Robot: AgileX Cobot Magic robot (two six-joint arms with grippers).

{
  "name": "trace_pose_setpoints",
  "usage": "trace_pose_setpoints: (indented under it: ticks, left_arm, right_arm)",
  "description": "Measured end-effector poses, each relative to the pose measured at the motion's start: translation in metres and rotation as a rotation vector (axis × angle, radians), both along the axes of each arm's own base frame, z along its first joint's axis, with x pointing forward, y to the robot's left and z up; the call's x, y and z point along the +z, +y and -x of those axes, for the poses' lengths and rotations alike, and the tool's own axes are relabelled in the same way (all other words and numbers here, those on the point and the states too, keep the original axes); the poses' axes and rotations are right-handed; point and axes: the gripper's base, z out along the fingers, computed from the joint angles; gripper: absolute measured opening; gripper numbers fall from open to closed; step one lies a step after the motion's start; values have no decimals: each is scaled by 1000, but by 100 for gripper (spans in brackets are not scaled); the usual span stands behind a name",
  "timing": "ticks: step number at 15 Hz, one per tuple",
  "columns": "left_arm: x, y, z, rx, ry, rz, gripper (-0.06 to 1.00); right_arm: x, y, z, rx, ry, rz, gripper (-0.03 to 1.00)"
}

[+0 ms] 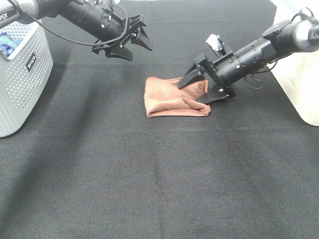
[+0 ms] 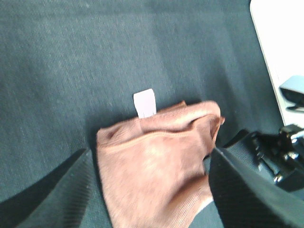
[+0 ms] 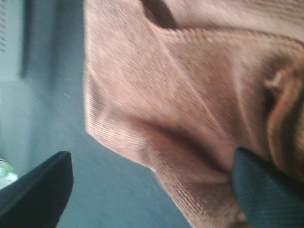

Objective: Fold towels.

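Observation:
The reddish-brown towel (image 1: 172, 97) lies folded into a rough rectangle on the black table, a little right of centre. Its white tag (image 2: 145, 102) sticks out from one edge. My left gripper (image 1: 138, 49) is open and empty, raised above and to the left of the towel; in the left wrist view the towel (image 2: 156, 161) lies between its spread fingers (image 2: 61, 190). My right gripper (image 1: 192, 92) is open and low at the towel's right end, its fingers straddling that end. The right wrist view shows the towel (image 3: 190, 95) close up between the open fingers (image 3: 38, 185).
A white perforated basket (image 1: 20, 74) with a blue cloth (image 1: 7, 42) in it stands at the left edge. A white container (image 1: 304, 84) stands at the right edge. The right arm (image 2: 280, 152) shows in the left wrist view.

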Motion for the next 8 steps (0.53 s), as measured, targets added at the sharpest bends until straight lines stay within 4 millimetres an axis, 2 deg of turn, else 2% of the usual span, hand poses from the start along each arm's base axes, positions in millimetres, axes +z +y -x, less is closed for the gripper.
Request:
trace_pose_setpoints:
  ticks: [3, 4, 7, 8]
  left_arm:
    - [4, 0, 1, -6, -1, 1, 66]
    - [11, 0, 2, -7, -12, 4, 66]
    - [42, 2, 11, -46, -51, -11, 66]
    - [60, 4, 19, -88, -62, -40, 66]
  right_arm:
    - [10, -7, 2, 32, -27, 89, 86]
    - [21, -11, 2, 33, -46, 131, 86]
    - [79, -17, 6, -3, -134, 202, 86]
    - [112, -19, 14, -19, -156, 218, 86]
